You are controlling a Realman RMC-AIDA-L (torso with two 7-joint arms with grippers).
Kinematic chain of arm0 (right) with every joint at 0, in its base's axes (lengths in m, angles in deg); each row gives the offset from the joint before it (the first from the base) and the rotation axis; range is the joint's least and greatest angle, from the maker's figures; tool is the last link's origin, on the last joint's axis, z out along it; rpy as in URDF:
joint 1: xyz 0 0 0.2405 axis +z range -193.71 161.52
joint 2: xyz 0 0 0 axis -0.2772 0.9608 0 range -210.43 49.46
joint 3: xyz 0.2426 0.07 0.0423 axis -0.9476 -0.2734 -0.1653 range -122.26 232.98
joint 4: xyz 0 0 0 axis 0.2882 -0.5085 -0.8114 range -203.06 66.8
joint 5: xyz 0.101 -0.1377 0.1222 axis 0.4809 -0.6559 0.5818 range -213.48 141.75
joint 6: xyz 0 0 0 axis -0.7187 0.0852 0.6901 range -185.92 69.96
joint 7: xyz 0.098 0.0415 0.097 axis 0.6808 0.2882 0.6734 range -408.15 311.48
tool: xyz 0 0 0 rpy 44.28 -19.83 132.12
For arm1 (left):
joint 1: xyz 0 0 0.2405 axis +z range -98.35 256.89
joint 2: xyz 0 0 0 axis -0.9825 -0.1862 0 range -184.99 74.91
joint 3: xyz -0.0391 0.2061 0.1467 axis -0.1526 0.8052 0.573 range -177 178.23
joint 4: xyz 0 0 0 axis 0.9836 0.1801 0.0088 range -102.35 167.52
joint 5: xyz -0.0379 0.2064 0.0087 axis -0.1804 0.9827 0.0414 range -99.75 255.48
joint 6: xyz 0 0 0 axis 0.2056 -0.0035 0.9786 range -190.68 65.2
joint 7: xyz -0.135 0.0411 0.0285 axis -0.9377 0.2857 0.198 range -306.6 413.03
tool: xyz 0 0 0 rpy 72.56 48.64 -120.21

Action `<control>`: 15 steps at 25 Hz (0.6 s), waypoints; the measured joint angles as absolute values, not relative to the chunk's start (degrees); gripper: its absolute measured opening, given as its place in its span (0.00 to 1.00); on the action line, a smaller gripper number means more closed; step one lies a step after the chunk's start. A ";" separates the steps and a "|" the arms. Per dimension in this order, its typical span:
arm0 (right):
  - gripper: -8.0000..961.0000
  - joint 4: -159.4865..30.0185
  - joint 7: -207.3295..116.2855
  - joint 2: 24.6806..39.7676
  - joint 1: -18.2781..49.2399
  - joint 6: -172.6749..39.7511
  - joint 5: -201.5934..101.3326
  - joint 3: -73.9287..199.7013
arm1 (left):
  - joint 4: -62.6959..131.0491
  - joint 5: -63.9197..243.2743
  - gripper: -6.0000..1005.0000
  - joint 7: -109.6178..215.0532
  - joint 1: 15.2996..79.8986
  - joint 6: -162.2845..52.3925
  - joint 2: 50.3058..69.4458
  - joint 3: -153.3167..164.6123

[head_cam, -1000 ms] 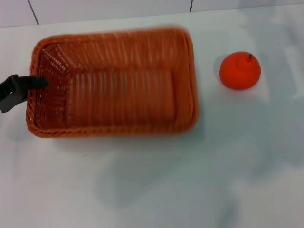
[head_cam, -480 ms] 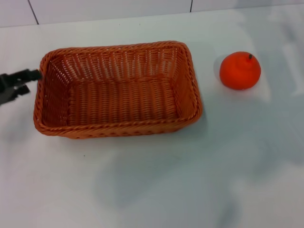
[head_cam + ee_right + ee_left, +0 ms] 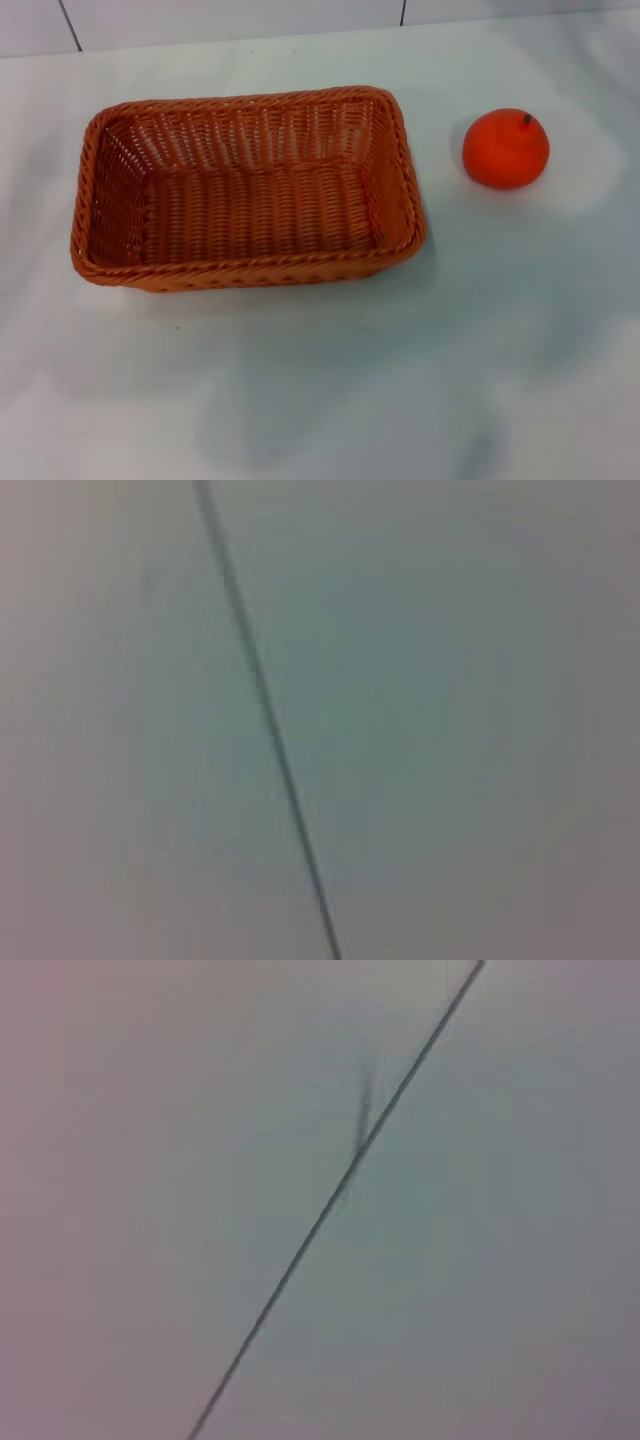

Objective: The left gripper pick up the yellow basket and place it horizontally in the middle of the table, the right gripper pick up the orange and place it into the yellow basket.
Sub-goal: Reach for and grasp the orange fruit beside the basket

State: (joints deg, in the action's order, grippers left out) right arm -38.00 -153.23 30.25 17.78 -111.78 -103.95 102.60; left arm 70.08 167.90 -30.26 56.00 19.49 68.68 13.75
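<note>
The basket (image 3: 245, 188), an orange-brown woven wicker one, lies lengthwise across the white table (image 3: 330, 380), left of centre in the head view, and holds nothing. The orange (image 3: 505, 148) sits on the table to the basket's right, a short gap away, stem up. Neither gripper shows in the head view. Both wrist views show only a pale surface crossed by a thin dark line.
A tiled wall edge (image 3: 230, 20) runs along the back of the table. White tabletop stretches in front of the basket and around the orange.
The left gripper let go of the basket's left rim and drew back out of view to the left. The basket, blurred in motion a second ago, now lies still.
</note>
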 joint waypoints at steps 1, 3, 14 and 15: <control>0.73 -35.63 -147.67 29.34 17.60 -111.83 -108.32 102.85 | 68.08 166.16 0.72 -26.53 55.87 20.02 68.67 13.73; 0.73 -30.77 -137.20 27.89 17.39 -112.66 -117.83 102.66 | 63.22 161.41 0.72 -15.81 55.44 21.73 68.70 13.49; 0.86 -13.60 -112.75 26.41 22.55 -134.40 -162.67 98.44 | 52.03 153.40 0.72 2.46 53.17 24.54 68.88 13.82; 0.96 -13.60 -112.07 26.49 23.52 -135.68 -166.39 98.36 | 51.93 153.39 0.72 2.50 53.08 24.52 68.88 13.84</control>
